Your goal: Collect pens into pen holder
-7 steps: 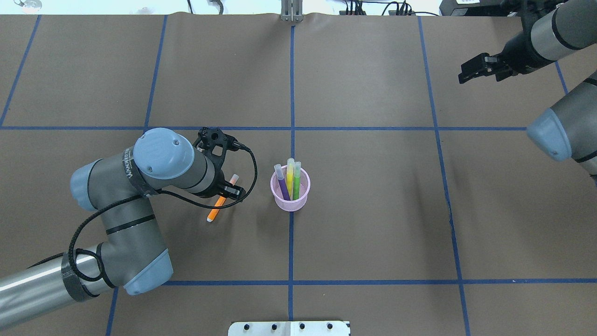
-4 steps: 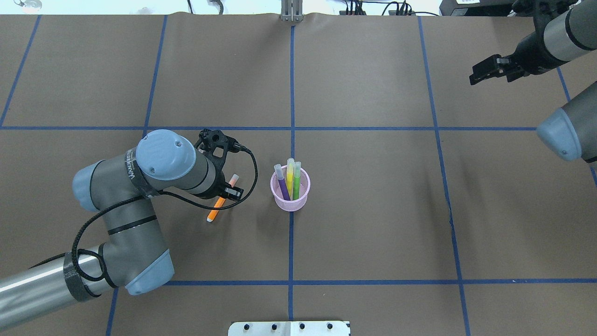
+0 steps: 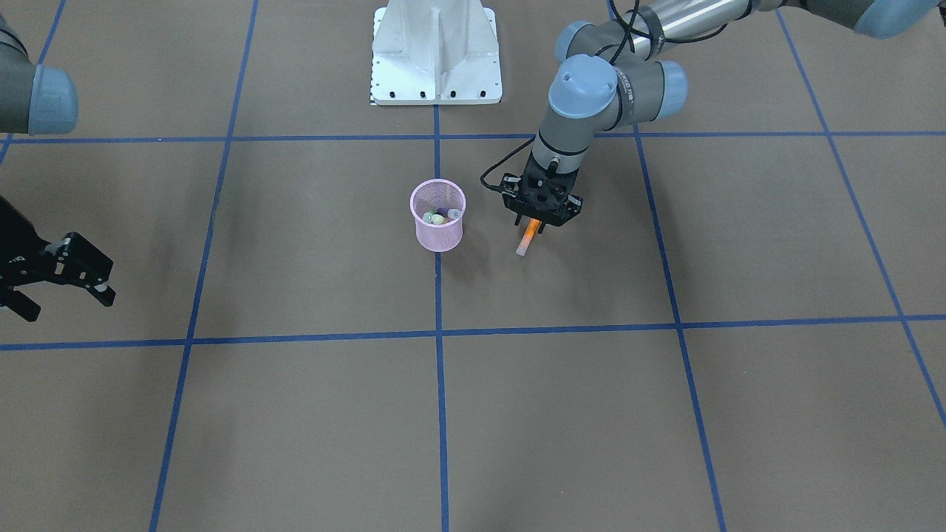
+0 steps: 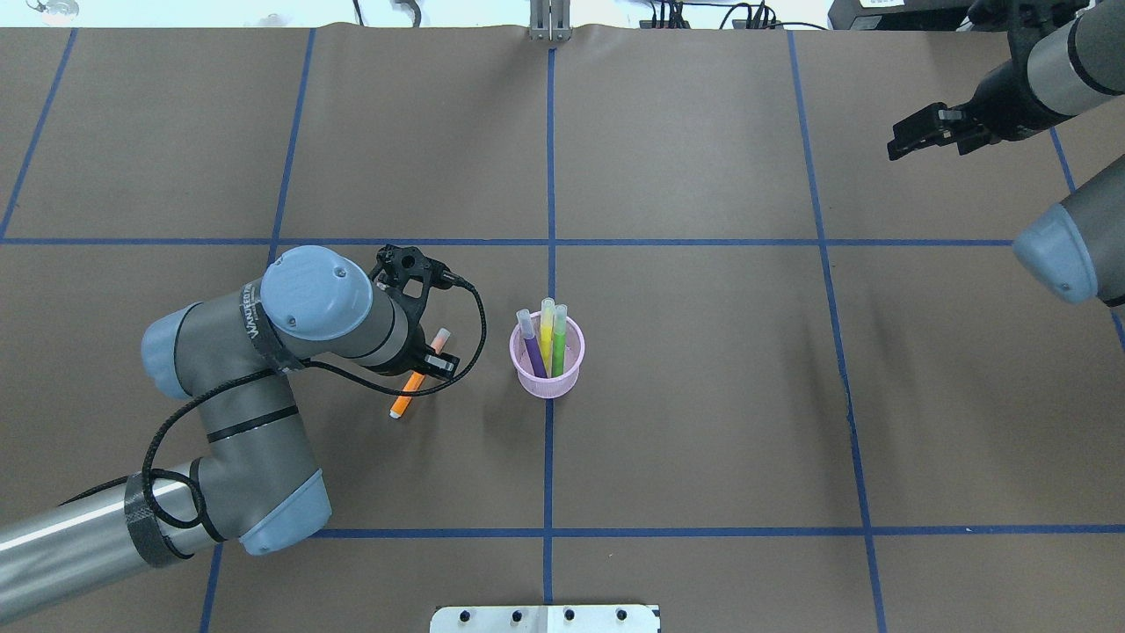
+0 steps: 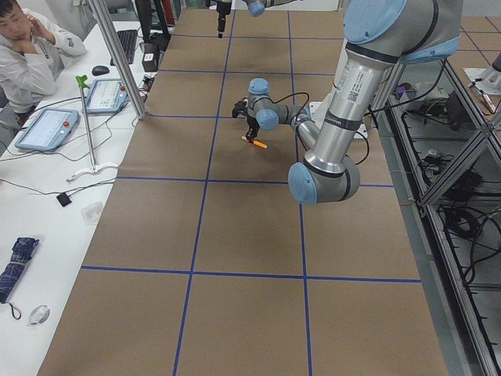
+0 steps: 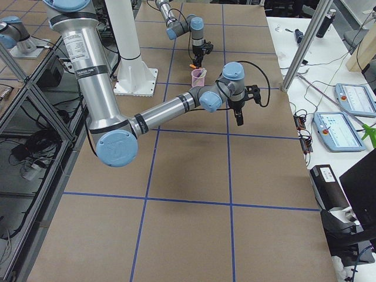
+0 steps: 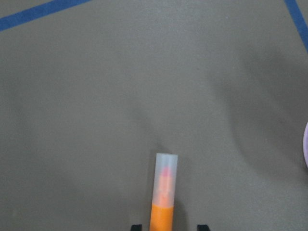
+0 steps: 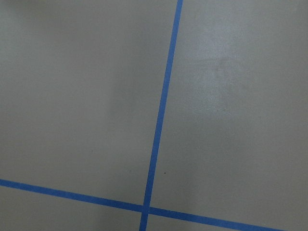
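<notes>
The orange pen (image 4: pixel 406 397) lies on the table left of the pink mesh pen holder (image 4: pixel 547 388). My left gripper (image 4: pixel 428 365) is low over the pen's middle, its fingers open on either side of it. In the left wrist view the pen (image 7: pixel 163 192) runs between the two fingertips, with a gap on both sides. Purple (image 4: pixel 533 347), yellow (image 4: pixel 546 330) and green (image 4: pixel 559 338) pens stand in the holder. In the front view the holder (image 3: pixel 438 235) stands beside the left gripper (image 3: pixel 533 222). My right gripper (image 4: pixel 898 148) is open and empty at the far right.
The table is brown paper with a blue tape grid (image 4: pixel 550 176). The robot's white base plate (image 3: pixel 436 52) is at the near edge. An operator (image 5: pixel 27 55) sits at a side desk beyond the table's far edge.
The left arm has shifted slightly while its gripper stayed over the orange pen. The right gripper has drawn back toward the far right corner. The pen has not moved.
</notes>
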Robot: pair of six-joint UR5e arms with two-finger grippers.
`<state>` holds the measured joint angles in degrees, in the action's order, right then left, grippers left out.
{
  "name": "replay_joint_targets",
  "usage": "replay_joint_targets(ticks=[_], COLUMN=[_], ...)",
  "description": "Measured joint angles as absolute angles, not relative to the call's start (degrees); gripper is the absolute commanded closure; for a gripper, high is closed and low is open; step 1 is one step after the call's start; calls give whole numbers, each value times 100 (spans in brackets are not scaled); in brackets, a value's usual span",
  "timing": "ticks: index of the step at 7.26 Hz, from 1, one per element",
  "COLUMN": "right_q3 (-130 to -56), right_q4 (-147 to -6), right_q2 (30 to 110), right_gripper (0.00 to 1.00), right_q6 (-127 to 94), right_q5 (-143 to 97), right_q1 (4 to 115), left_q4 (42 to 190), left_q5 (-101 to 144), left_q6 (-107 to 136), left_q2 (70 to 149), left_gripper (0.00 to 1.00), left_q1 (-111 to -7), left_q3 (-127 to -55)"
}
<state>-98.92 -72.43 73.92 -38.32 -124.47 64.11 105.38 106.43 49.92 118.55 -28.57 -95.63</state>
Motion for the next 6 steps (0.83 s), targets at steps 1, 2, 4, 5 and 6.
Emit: replay_joint_targets(ticks=[1,2,4,5,6], right_q3=[-9892,-9891,-9889,-9892,-9895], right_q4=[-7240,-7239,-7236,-7234,-7234], right_q2=[7389,7388,7391,7394,7397], right_gripper=[0,0,0,0,0], right_q6=[-3832,-3832,-3832,-3832,-3832], right_q5=[-12444,-12440,-12437,-12437,-12435], right_q1=[6409,6408,6407,6407,6407], left_q4=[10538,10538,10538,10543,10550], left_q5=[10644,10643,10644,10646,10649], left_q6=[4992,4992,4987,4985,4984], left_q2=[11858,11860,11861,11862,11864], left_gripper=[55,55,56,57,58], left_q1=[-2857,-2857,-2856,-2856,-2856], left_q3=[-9553,-9549,-9516,-9497,-9489])
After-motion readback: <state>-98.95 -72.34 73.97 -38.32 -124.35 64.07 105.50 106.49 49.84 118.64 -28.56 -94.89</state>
